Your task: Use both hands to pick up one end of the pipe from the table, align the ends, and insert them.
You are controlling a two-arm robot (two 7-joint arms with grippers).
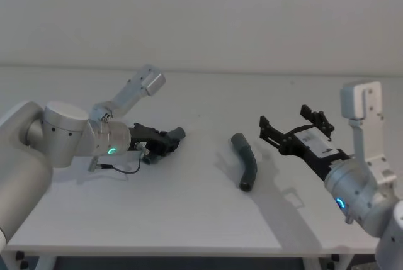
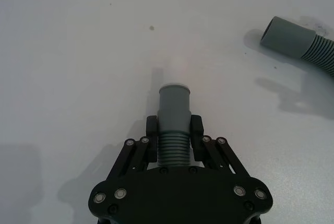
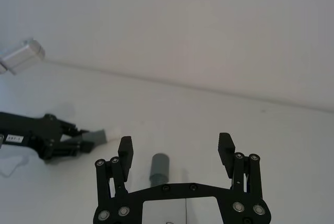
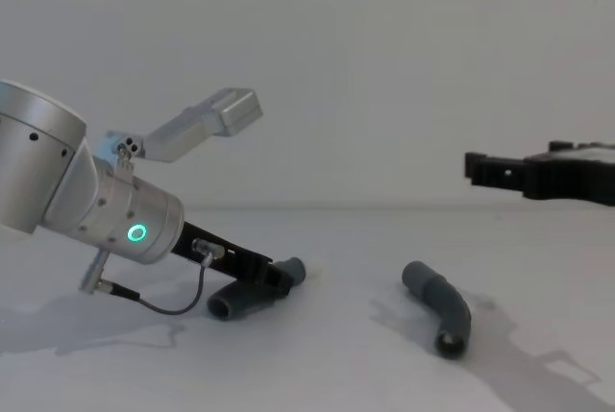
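Gripping one pipe (image 2: 175, 101) of two is the left end effector (image 2: 174, 126).

The left pincer (image 1: 171, 139) and right pincer (image 3: 176, 143) are matte black dotted with small silver rivets, and the left arm (image 1: 69, 135) is plain silver with a glowing green ring (image 1: 112, 151). The held pipe piece (image 2: 173, 148) and the loose pipe piece (image 1: 245, 163) are dark grey, finely ribbed, each with a smooth unpatterned cuff (image 2: 174, 104). The table (image 1: 189, 213) is plain matte white.

Bare lab: plain white table (image 1: 157, 219), blank white wall (image 1: 201, 12)
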